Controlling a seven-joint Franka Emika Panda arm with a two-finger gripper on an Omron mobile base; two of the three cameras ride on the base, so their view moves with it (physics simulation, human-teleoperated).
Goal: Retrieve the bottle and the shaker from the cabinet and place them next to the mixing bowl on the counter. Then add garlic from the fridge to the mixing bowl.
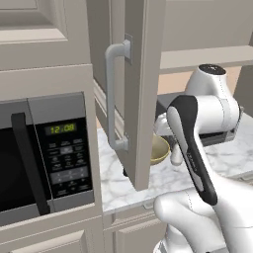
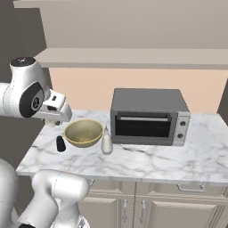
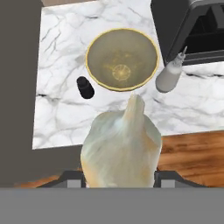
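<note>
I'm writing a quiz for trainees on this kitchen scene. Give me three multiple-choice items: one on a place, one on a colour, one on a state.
1. Where does the bottle stand?
A. Between the mixing bowl and the toaster oven
B. On the cabinet shelf
C. Inside the bowl

2. What colour is the shaker?
A. White
B. Black
C. Gold

3. What is the gripper doing?
A. Open, holding nothing
B. Shut on the bottle
C. Shut on the garlic

Answers: 1 A, the right base view shows it on the counter between them. 2 B, it is dark beside the bowl. 3 C, the hand view shows the garlic held between the fingers above the counter.
</note>
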